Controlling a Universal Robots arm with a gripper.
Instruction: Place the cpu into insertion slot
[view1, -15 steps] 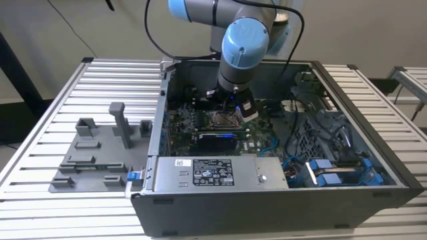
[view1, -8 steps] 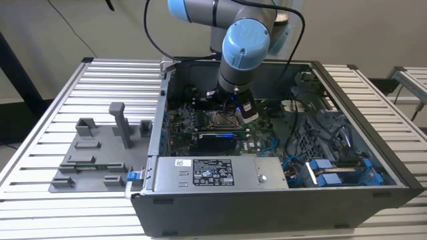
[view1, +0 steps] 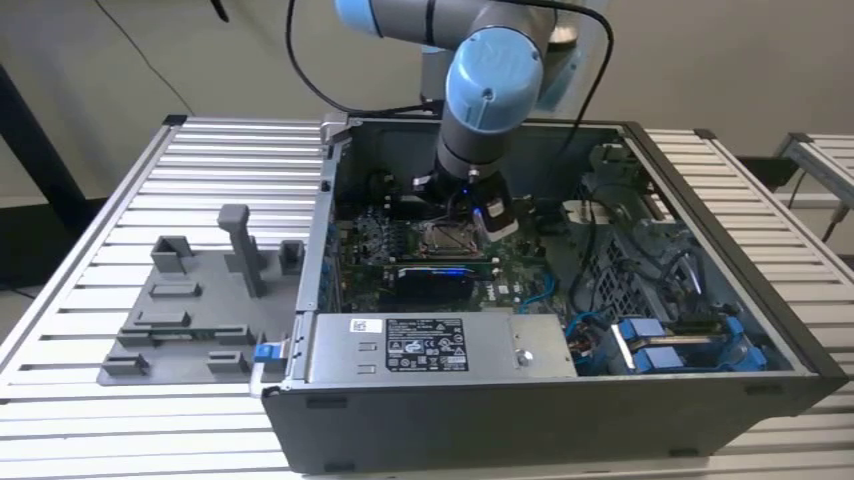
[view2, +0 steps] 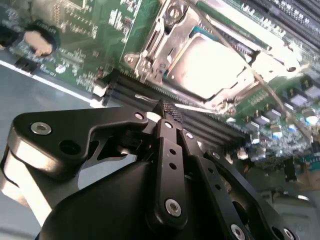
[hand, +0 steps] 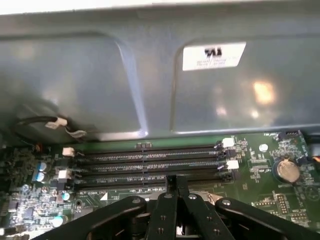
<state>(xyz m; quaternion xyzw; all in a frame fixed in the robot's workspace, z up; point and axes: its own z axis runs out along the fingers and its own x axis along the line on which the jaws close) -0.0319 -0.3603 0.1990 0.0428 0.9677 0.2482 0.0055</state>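
We see the cpu (view2: 212, 67) lying in the slot (view2: 156, 42). Our jaws are pressed together, empty, just beside it. If the cpu sits skewed, pins may bend; low jaws could scrape the board (view2: 90, 30).

The hand (view2: 170, 109) hangs inside the computer case (view1: 534, 410) on the table (view1: 107, 200), over the connector strips (hand: 150, 165). Just past them on one side the cpu (view2: 210, 65) lies in the insertion slot (view2: 154, 46); opposite rises the case wall (hand: 100, 85).
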